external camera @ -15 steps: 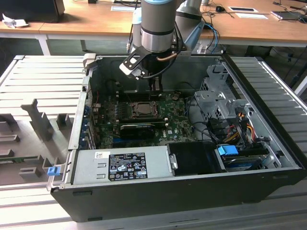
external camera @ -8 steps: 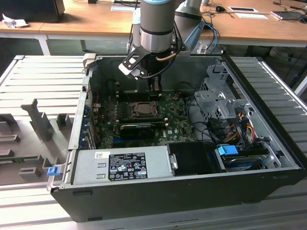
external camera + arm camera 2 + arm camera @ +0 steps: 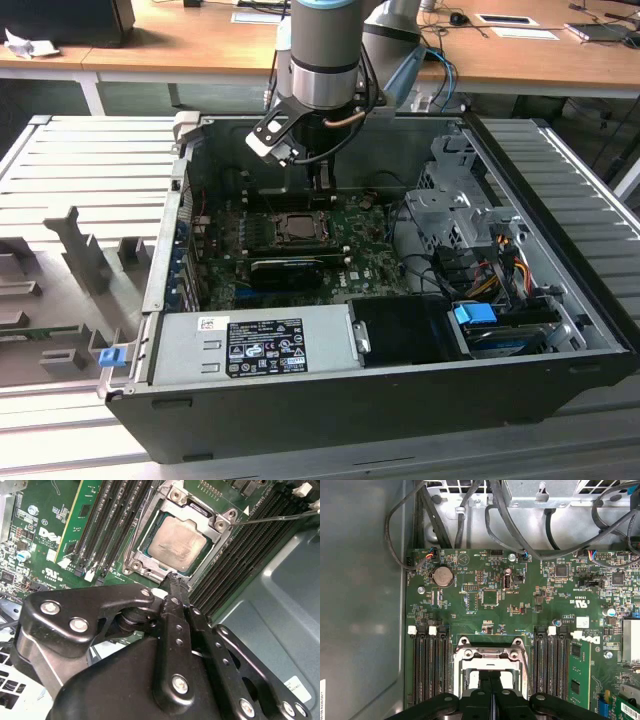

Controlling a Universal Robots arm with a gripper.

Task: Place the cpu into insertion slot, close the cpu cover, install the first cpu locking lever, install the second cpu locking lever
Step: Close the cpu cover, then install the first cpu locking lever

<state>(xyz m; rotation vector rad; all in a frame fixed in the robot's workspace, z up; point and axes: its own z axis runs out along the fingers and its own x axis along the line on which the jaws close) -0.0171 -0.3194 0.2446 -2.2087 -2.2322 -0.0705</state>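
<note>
Cpu (image 3: 172,542) sits in insertion slot (image 3: 134,560) just beyond closed fingers (image 3: 176,615).

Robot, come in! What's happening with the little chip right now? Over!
Tool shut, tips at the edge of the cpu cover. Cpu seated, cover down around it. Thin metal rod juts from the cover's corner, away from the tool.

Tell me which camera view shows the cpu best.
The second wrist view: the cpu lies close and unobstructed, its silver top plainly visible. The exterior view shows it small and distant, below the arm. In the first wrist view the tool hides much of that spot.
</note>
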